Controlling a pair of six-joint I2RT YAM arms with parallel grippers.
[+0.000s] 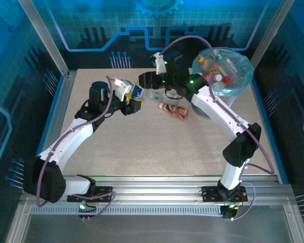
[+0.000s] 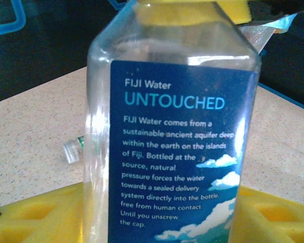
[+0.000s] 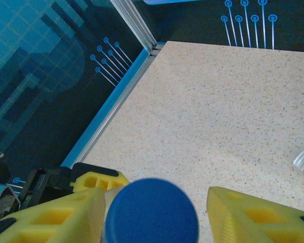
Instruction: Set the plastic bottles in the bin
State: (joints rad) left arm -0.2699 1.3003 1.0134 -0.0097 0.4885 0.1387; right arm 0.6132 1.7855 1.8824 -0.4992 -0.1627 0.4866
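The left hand (image 1: 134, 98) is clamped on a water bottle (image 2: 182, 152), well left of the bin (image 1: 244, 81). The right hand (image 3: 154, 202) has its fingers apart around the blue cap (image 3: 149, 220), probably to carry the bottle over.

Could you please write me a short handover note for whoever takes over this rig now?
Left pincer: shut on the clear plastic water bottle with the dark-blue label.
Right pincer: open, fingers either side of that bottle's blue cap.
Done: several plastic bottles lie in the round grey bin lined with a light-blue bag.
Left: bin this bottle, then the brown-labelled bottle and the small clear bottle lying on the speckled table.
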